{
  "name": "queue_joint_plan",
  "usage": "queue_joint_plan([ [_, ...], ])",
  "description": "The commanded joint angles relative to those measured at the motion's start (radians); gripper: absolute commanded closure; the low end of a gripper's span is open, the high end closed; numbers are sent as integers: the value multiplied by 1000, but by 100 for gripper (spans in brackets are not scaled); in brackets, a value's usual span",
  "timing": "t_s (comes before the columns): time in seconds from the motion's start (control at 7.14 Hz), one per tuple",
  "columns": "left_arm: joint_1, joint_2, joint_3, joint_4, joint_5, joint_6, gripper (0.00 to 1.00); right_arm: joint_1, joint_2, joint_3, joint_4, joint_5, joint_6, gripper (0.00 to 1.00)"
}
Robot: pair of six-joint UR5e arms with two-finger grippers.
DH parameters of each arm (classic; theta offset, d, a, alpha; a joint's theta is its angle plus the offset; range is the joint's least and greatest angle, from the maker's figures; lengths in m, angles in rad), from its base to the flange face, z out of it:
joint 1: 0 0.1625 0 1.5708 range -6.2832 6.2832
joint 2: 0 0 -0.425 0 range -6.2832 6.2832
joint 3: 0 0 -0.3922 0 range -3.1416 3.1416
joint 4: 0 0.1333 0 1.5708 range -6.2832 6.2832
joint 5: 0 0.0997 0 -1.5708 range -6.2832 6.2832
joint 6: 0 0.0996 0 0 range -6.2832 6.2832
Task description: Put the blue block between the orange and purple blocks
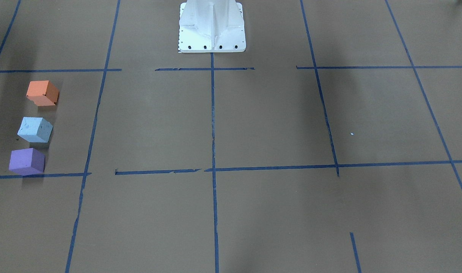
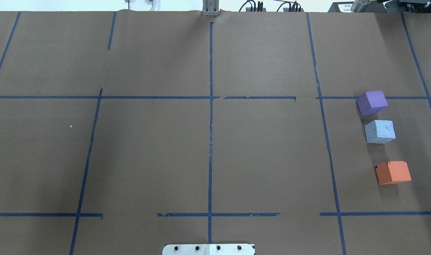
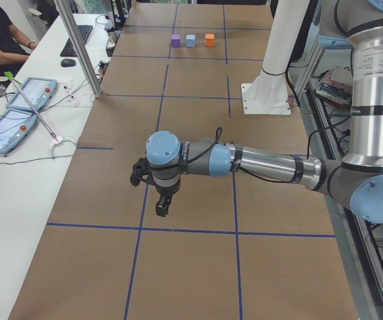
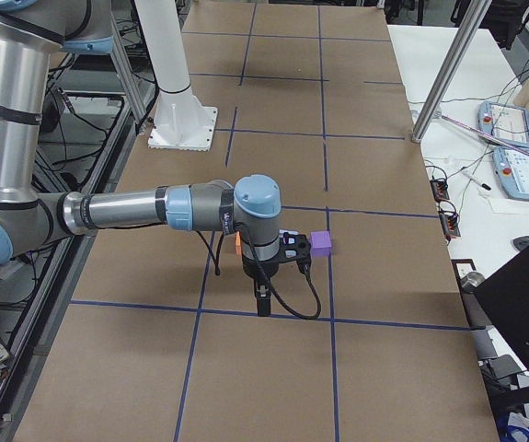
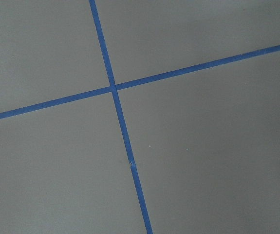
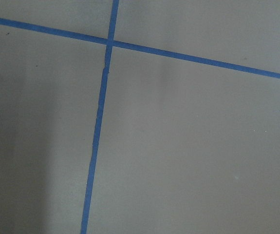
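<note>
Over bare brown paper, the left gripper point(image 3: 161, 205) and right gripper point(image 4: 262, 302) hang pointing down. They show only in the side views, so I cannot tell how wide their jaws stand. Farther out, on the robot's right, the light blue block point(image 2: 380, 131) sits between the purple block point(image 2: 372, 102) and the orange block point(image 2: 393, 172), touching neither, so the placement looks done.

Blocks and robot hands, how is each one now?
blue block: on the table between the others, touching neither
orange block: on the table, free
purple block: on the table, free
left gripper: raised, open or shut unclear
right gripper: raised, open or shut unclear
</note>
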Motion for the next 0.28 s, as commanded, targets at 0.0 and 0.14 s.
queue_joint_plan([
  [0.0,2,2,-6,0,2,-1,0,1,-1,-1,-1,1,1,0],
  [0.14,2,5,-4,1,2,1,0,1,-1,2,0,2,1,0],
])
